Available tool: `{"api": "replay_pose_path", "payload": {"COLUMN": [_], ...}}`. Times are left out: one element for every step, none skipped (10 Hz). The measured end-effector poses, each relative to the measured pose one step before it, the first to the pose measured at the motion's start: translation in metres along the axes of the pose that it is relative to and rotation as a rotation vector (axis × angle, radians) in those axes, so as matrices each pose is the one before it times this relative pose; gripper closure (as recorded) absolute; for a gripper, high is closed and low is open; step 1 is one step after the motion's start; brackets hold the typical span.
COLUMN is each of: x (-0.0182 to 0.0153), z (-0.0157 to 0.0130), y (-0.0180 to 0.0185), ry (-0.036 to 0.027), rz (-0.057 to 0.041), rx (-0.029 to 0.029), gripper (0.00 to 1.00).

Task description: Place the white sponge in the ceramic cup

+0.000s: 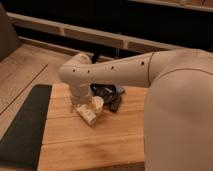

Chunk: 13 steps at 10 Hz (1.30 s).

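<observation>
My arm reaches in from the right and bends down over the wooden table (100, 145). The gripper (84, 106) hangs below the wrist, well above the table, just left of the ceramic cup (98, 103). The cup is small, cream-white and upright, and stands well below the gripper. A whitish blocky thing (87, 116) lies right under the gripper, in front of the cup. I cannot tell whether it is the white sponge or something else. No bluish-grey face shows.
A wide black bowl (106, 91) stands just behind the cup. A small black oblong gadget (116, 105) lies to the cup's right. A dark mat (22, 125) covers the table's left side. My arm's white body (180, 115) hides the table's right part.
</observation>
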Motion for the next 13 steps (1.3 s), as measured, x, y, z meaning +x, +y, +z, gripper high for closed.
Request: {"api": "replay_pose_path", "payload": {"x": [-0.00029, -0.00343, -0.01477, -0.01537, -0.01089, -0.01067, -0.00859, -0.00448, 0.00012, 0.00038, 0.00061, 0.00051, 0.00186], "z": [0.00013, 0.00032, -0.00235, -0.00518, -0.00484, -0.00694, -0.00844, -0.00392, 0.00063, -0.00024, -0.00018, 0.00138, 0.00145], "y": [-0.00037, -0.00467, -0.01756, -0.0139, -0.00735, -0.00814, -0.01802, -0.01251, -0.00017, 0.00387, 0.00132, -0.00027, 0.0008], "ry": [-0.00101, -0.01047, -0.04627, -0.05499, -0.04657, -0.05587, -0.05363, -0.02346, -0.00019, -0.00047, 0.0008, 0.00317, 0.00941], "rz": [0.00031, 0.01107, 0.02764, 0.01825, 0.00713, 0.00998, 0.02959, 0.02282, 0.00089, -0.00596, -0.00143, -0.00137, -0.02403], "rx": [0.00133, 0.01259, 0.03626, 0.02291, 0.00897, 0.00256, 0.00809, 0.00508, -0.00083, -0.00319, -0.00278, 0.00042, -0.00793], "gripper": [0.35, 0.35, 0.35, 0.35, 0.35, 0.35, 0.35, 0.35, 0.35, 0.35, 0.35, 0.35, 0.35]}}
